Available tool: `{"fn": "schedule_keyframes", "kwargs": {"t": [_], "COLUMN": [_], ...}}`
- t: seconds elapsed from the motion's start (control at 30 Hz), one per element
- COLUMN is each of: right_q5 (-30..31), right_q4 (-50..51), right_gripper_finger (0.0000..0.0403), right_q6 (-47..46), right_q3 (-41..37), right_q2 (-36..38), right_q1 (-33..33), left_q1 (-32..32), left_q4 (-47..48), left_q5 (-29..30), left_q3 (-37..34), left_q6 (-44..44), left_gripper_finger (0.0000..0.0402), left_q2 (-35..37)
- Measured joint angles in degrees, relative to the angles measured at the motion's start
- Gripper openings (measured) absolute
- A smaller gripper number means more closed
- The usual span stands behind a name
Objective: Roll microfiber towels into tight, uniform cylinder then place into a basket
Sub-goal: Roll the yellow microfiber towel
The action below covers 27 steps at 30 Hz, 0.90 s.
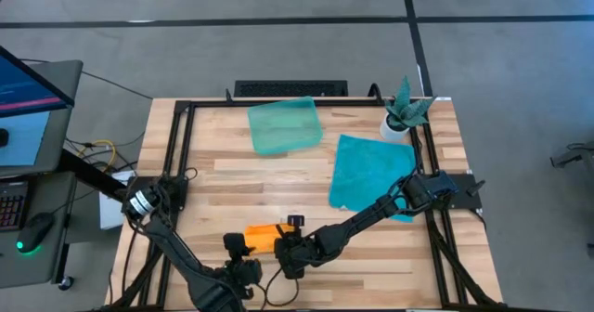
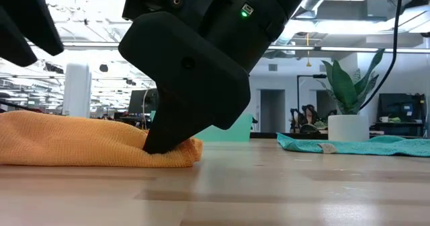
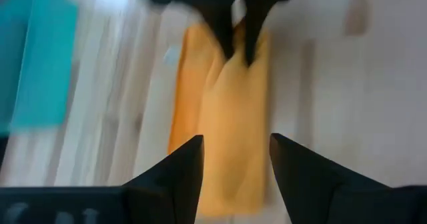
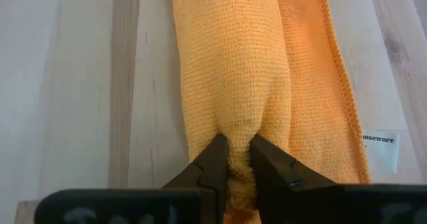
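rolled towel (image 1: 262,237) table front, btwn arms | flat towel (image 1: 369,174) right | basket (image 1: 285,126) rear

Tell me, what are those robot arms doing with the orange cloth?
They are rolling up the orange towel near the front edge of the table. The right gripper pinches one end of the roll. The left gripper is open above the other end, holding nothing. The teal towel lies flat farther back, waiting its turn, and the pale-green basket beside it has no towel in it yet.
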<state>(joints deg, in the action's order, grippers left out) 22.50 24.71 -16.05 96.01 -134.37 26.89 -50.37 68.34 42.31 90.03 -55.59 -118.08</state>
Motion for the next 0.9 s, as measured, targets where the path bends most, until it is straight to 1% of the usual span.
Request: {"fn": "schedule_keyframes", "kwargs": {"t": [0.07, 0.13, 0.2, 0.43, 0.5, 0.73, 0.9], "right_q5": [-0.02, -0.06, -0.11, -0.15, -0.15, -0.15, -0.33], "right_q4": [0.0, 0.0, 0.0, 0.02, 0.01, 0.02, 0.04], "right_gripper_finger": [0.0077, 0.0077, 0.0077, 0.0077, 0.0077, 0.0077, 0.0077], "right_q6": [0.0, 0.0, 0.0, -0.02, -0.04, -0.48, -1.3], "right_q3": [0.0, 0.0, 0.0, 0.0, 0.0, 0.0, 0.0], "right_q2": [0.0, 0.0, 0.0, 0.0, 0.01, 0.0, 0.0], "right_q1": [0.0, 0.0, 0.0, 0.09, 0.09, 0.11, 0.11], "left_q1": [-0.34, -0.36, -0.35, -0.33, -0.02, 1.89, 2.75], "left_q4": [-4.6, -7.98, -9.14, -9.77, -11.23, -15.66, -15.84], "left_q5": [1.82, 1.98, 2.02, 1.92, 1.77, -1.67, -3.11], "left_q3": [-1.16, -2.49, -4.37, -12.16, -13.62, -17.31, -18.35], "left_q6": [3.05, 5.73, 6.3, -1.61, -1.93, -1.68, -2.63], "left_gripper_finger": [0.0162, 0.0158, 0.0155, 0.0136, 0.013, 0.0107, 0.0095], "left_q2": [0.0, 0.02, 0.02, 0.04, 0.04, 0.24, 0.46]}}
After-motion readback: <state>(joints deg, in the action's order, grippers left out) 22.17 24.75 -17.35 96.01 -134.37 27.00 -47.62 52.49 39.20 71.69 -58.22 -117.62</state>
